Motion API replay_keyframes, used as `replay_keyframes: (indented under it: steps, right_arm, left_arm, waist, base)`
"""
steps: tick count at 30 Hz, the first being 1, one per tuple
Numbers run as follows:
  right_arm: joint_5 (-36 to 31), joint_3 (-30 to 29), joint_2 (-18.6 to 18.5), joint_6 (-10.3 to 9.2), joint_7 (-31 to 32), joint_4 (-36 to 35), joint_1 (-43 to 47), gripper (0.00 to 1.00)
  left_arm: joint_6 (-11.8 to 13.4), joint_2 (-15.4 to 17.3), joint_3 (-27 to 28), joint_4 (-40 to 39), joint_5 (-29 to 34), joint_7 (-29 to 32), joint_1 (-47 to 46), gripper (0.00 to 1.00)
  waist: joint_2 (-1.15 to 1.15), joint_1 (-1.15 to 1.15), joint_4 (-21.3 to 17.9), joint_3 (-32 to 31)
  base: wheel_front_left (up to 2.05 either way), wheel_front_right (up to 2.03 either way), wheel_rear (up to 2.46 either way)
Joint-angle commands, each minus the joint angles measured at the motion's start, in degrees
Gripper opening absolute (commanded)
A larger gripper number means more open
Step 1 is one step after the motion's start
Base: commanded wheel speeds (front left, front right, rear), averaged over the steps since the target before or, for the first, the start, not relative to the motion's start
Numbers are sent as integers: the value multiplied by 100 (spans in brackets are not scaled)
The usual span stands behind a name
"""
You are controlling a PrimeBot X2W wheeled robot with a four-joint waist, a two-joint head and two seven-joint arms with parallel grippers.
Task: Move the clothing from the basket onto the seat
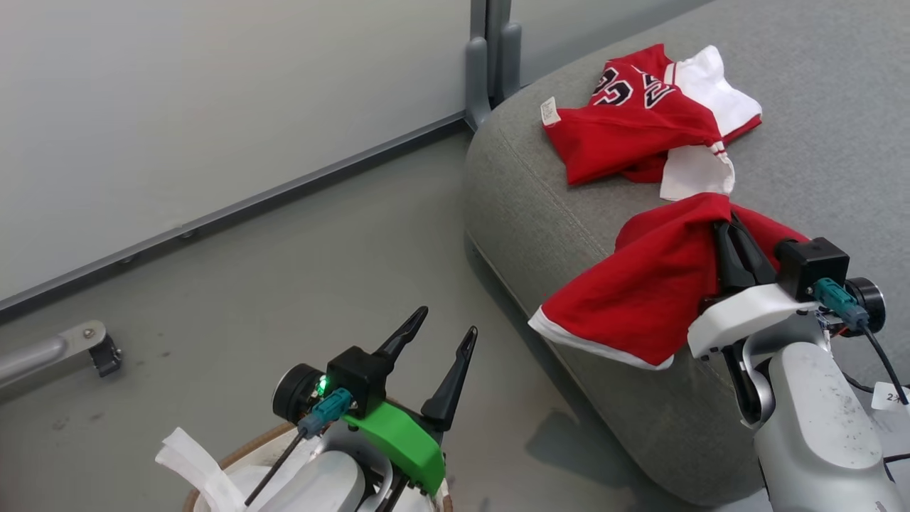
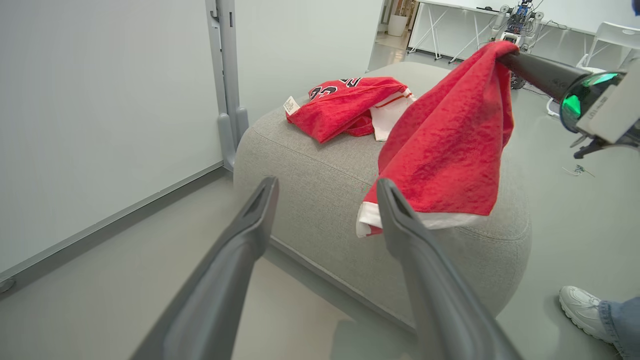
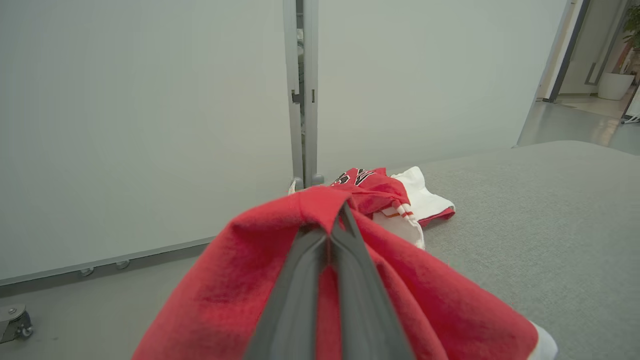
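Closest: tan rim of the basket (image 1: 245,446), white liner (image 1: 188,462) flopped over it, short of the seat (image 1: 817,107) and off to its left. Just above, left tool (image 1: 448,320), fingers spread apart and empty, over bare floor (image 1: 284,249) beside the seat. At the seat's near edge, right tool (image 1: 726,229), fingers clamped together on a bunched red garment (image 1: 640,299), white-hemmed end hanging past that edge. Farther back on the seat's top, second red garment (image 1: 633,135), crumpled, dark numerals up, white tag (image 1: 549,112) toward the seat's left edge. Behind the seat, pale partition wall (image 1: 213,107)
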Motion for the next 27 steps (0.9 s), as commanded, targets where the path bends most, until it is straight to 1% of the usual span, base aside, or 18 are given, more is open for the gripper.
replay_keyframes:
  steps: [1,6,9,14,16,21,25,27]
  right_arm:
    - [2,-26,-5,-8,-11,32,0,0]
    - [29,-166,-10,-8,-12,167,-421,0]
    - [-99,-351,-35,-8,-11,280,-929,0]
    - [-344,-764,-359,-8,-11,536,-2088,0]
    - [-458,-953,-596,-8,-10,743,-2597,0]
    - [-833,-1462,-1358,-8,174,1182,-3697,0]
    - [-1144,-1783,-1785,-8,293,1430,-4234,0]
    - [-1349,-1766,-1945,-8,284,1538,-4336,0]
  left_arm:
    - [-25,29,-3,32,44,-20,-106,100]
    - [-89,47,-49,40,71,1,-197,100]
    - [-119,96,-67,36,105,28,-272,100]
    - [-124,156,-123,-28,158,100,-364,100]
    - [-128,180,-151,-73,191,126,-414,100]
    - [-117,224,-229,-248,300,262,-584,100]
    - [-91,307,-224,-440,366,361,-744,100]
    - [-86,350,-237,-526,379,414,-816,100]
  waist:
    - [-1,0,-198,255]
    - [-1,0,-55,448]
    - [-1,0,91,587]
    - [-1,0,390,813]
    - [-1,0,526,920]
    - [-1,0,909,1245]
    - [-1,0,1101,1569]
    - [-1,0,1177,1711]
  base:
    - [0,0,0]
    - [0,0,0]
    - [0,0,0]
    - [0,0,0]
    - [0,0,0]
    - [0,0,0]
    - [0,0,0]
    - [0,0,0]
